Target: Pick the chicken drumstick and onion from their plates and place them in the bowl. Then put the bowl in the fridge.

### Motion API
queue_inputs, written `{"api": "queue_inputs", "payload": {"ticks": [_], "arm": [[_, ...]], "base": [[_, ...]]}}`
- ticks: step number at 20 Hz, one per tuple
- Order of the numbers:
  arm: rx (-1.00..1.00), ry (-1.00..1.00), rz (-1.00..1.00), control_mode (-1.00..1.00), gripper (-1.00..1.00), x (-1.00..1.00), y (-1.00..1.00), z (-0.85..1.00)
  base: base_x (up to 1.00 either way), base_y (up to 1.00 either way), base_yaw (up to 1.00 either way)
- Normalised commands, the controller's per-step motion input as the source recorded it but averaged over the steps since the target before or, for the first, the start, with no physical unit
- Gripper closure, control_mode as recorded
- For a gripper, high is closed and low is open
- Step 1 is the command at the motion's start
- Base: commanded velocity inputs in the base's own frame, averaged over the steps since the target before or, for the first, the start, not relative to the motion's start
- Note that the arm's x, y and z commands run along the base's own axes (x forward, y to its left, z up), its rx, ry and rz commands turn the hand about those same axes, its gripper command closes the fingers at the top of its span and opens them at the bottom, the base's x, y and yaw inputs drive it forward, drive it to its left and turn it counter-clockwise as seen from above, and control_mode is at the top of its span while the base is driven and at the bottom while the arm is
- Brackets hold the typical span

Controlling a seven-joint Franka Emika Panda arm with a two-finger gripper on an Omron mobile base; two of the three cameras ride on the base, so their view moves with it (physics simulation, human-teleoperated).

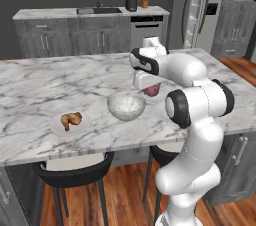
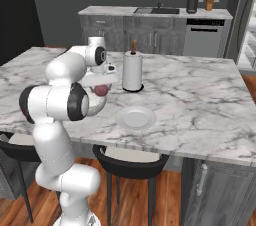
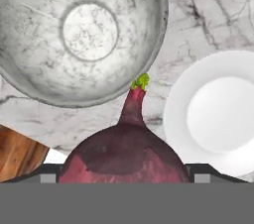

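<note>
- The gripper [image 1: 151,89] hangs above the marble island counter [image 1: 45,85], just right of the bowl [image 1: 126,105]; its jaws stand wide and pinch the onion [image 1: 152,90] between them, lifted off the counter
- In the hand view the onion [image 3: 126,148] is reddish-purple with a small green sprout at its tip; the sprout points toward the bowl's rim [image 3: 154,54]; the onion is not yet over the bowl's middle
- The bowl has nothing in it; beside it lies a bare white plate [image 3: 218,114], seen also in the right base view [image 2: 136,118] near the counter's front edge
- The chicken drumstick [image 1: 71,119] lies on the other plate [image 1: 57,127], left of the bowl and apart from it
- A paper towel roll [image 2: 132,71] stands upright on the counter beyond the bare plate
- The fridge [image 1: 196,7] stands at the far right, behind the island; whether its door is ajar I cannot tell
</note>
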Motion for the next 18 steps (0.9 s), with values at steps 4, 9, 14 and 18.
{"api": "queue_inputs", "payload": {"ticks": [4,9,14,18], "arm": [[0.08,0.04,0.1,-1.0,1.0,-0.01,0.56,0.07],[0.06,0.01,0.06,-1.0,1.0,0.0,0.48,-0.12],[0.0,-0.1,0.01,-1.0,1.0,0.07,0.39,-0.3],[0.0,-0.21,0.0,-1.0,1.0,0.18,0.33,-0.32]], "base": [[0.0,0.0,0.0],[0.0,0.0,0.0],[0.0,0.0,0.0],[0.0,0.0,0.0]]}}
